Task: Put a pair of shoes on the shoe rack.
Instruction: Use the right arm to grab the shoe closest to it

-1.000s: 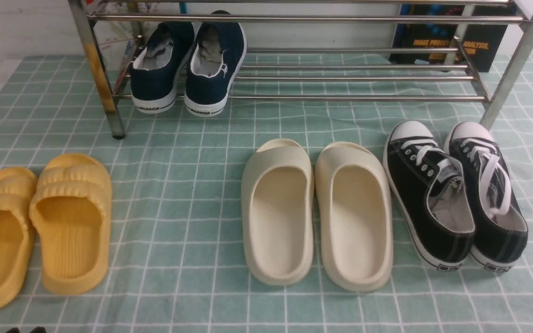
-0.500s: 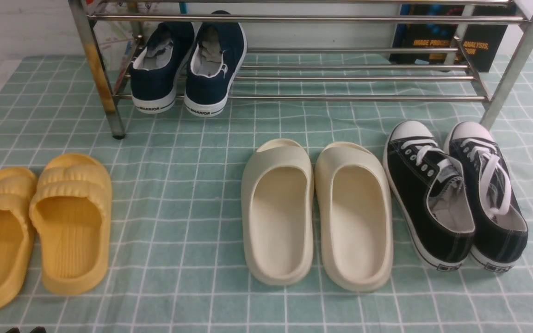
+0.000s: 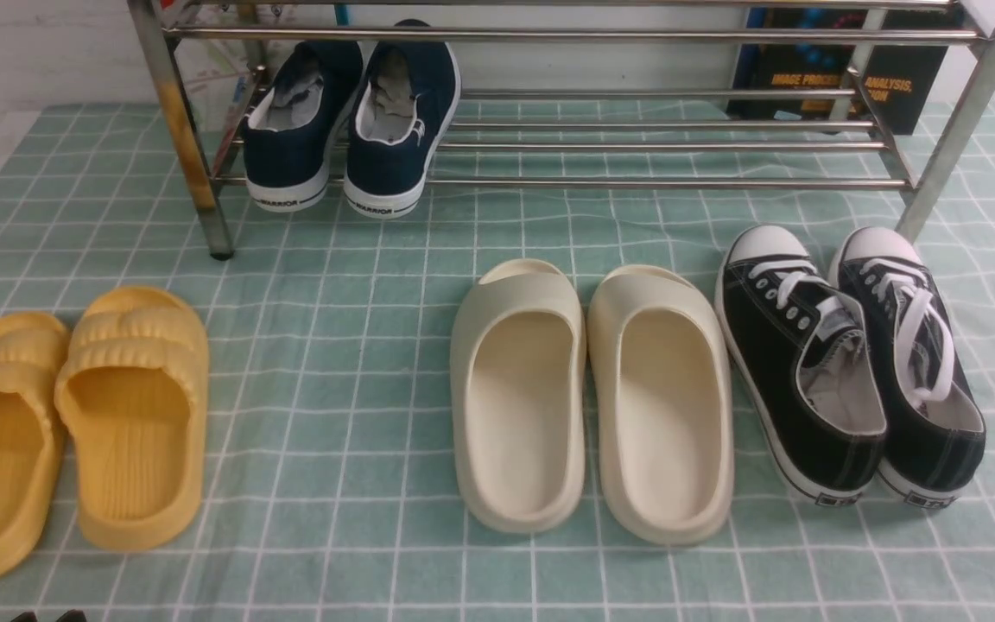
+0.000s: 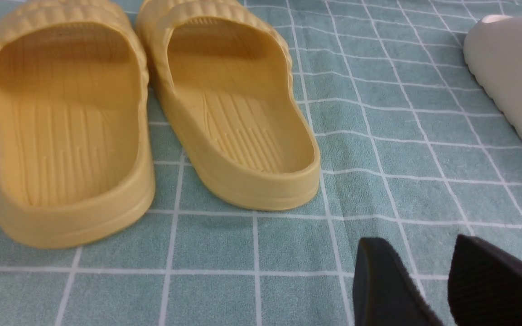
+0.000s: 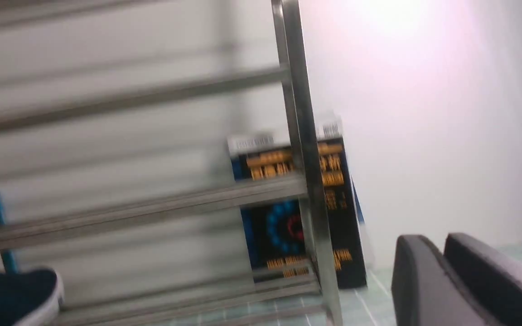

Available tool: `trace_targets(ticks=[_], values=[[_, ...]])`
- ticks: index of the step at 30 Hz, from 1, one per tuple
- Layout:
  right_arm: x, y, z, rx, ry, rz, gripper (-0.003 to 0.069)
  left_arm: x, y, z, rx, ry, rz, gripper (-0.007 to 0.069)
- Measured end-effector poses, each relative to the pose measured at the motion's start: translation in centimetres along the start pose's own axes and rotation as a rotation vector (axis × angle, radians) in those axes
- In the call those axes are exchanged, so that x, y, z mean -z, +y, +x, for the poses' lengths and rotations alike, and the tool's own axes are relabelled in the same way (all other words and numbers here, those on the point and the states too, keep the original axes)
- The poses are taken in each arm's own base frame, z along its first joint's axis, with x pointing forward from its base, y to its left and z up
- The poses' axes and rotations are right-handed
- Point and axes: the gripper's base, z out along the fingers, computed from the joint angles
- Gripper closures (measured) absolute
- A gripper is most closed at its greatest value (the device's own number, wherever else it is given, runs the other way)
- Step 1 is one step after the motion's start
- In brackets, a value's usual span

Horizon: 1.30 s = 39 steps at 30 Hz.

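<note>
The pair of black canvas sneakers with white laces and toe caps stands on the cloth at the right, the left shoe [image 3: 795, 363] touching the right shoe [image 3: 916, 345], toes toward the shoe rack [image 3: 549, 36]. The chrome rack spans the back; its right front leg [image 3: 951, 147] stands just beyond the toes. My left gripper [image 4: 417, 246] is open and empty, low over the cloth near the yellow slides; its tips just show at the front view's bottom edge [image 3: 40, 616]. My right gripper [image 5: 433, 244] is partly open and empty, facing the rack's leg [image 5: 306, 181] in a blurred view.
Navy "WARRIOR" sneakers [image 3: 351, 121] sit on the rack's lower rails at the left. Cream slides [image 3: 592, 397] lie mid-cloth beside the black sneakers. Yellow slides [image 3: 74, 423] lie at the left. A dark book [image 3: 843, 69] leans behind the rack's right end.
</note>
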Motion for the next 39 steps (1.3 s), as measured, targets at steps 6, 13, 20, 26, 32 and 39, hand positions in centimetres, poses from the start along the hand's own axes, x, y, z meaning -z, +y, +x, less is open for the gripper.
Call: trace_targets(ticks=[6, 13, 20, 26, 32, 39], values=[[-0.4, 0.7, -2.6, -0.007, -0.158, -0.041, 0.0588, 0.0, 0.0, 0.0, 0.000, 0.001, 0.000, 0.0386], [-5.3, 2.6, -10.5, 0.133, -0.183, -0.030, 0.0648, 0.0, 0.0, 0.0, 0.000, 0.001, 0.000, 0.0386], [-13.5, 1.8, -7.4, 0.318, 0.169, 0.014, 0.0648, 0.0, 0.0, 0.0, 0.000, 0.001, 0.000, 0.0386], [-17.2, 0.9, 1.5, 0.100, 0.959, 0.125, 0.0648, 0.0, 0.0, 0.0, 0.000, 0.001, 0.000, 0.0386], [-19.6, 5.8, 5.1, 0.166, 1.487, -0.015, 0.0644, 0.0, 0.0, 0.0, 0.000, 0.001, 0.000, 0.0386], [-21.7, 14.0, 9.7, 0.313, 1.597, -0.265, 0.0526, 0.0, 0.0, 0.0, 0.000, 0.001, 0.000, 0.0386]])
